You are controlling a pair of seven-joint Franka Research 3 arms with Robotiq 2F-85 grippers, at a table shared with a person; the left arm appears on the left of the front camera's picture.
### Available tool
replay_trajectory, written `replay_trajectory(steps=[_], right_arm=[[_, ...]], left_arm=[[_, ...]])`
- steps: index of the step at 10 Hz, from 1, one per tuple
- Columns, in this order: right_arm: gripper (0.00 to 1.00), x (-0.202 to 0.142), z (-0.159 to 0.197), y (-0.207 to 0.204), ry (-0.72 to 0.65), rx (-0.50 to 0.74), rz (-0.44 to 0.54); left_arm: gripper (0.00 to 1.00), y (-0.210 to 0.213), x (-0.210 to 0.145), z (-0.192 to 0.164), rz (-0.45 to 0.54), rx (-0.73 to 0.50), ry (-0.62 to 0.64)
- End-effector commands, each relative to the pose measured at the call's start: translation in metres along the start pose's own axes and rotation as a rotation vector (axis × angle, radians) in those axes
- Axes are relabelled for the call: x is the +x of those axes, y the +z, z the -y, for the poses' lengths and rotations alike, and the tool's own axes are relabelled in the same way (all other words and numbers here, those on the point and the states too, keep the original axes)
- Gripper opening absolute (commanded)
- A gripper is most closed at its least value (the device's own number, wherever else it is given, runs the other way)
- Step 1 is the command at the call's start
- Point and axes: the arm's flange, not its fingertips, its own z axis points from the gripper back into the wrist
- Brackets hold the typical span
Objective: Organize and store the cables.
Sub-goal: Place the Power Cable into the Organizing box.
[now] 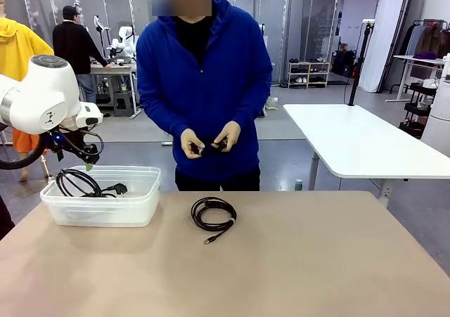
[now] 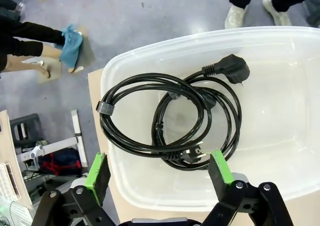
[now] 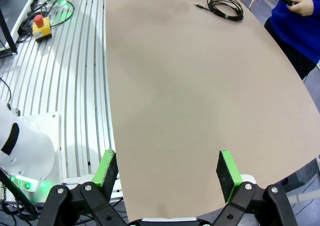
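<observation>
A clear plastic bin [image 1: 144,190] stands at the table's left, with two coiled black power cables [image 1: 79,183] lying inside it. In the left wrist view the same cables [image 2: 170,118] and their plugs rest on the floor of the bin [image 2: 280,40]. My left gripper [image 2: 158,170] hangs open just above it, holding nothing, and appears over the bin's far left rim [image 1: 86,164]. A third coiled cable [image 1: 213,214] lies on the table's middle, far ahead [image 3: 226,6] of my open right gripper [image 3: 167,168]. The person holds a small black cable [image 1: 211,147] in both hands.
The tan table [image 1: 316,261] spreads wide to the right and front. A white table [image 1: 358,134] stands behind on the right. Beside my right arm lie a slatted metal base [image 3: 70,100] and a red stop button [image 3: 39,21].
</observation>
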Motion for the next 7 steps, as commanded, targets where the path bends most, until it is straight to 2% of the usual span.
replay_trajectory(steps=[1,7], right_arm=[[1.0,0.0035,-0.0004,-0.0023,-0.027,-0.012,0.002],[1.0,0.0035,-0.0004,-0.0023,-0.027,-0.012,0.002]], left_arm=[[1.0,-0.0002,-0.0001,-0.0008,0.0,0.01,-0.003],[1.0,-0.0002,-0.0001,-0.0008,0.0,0.01,-0.003]])
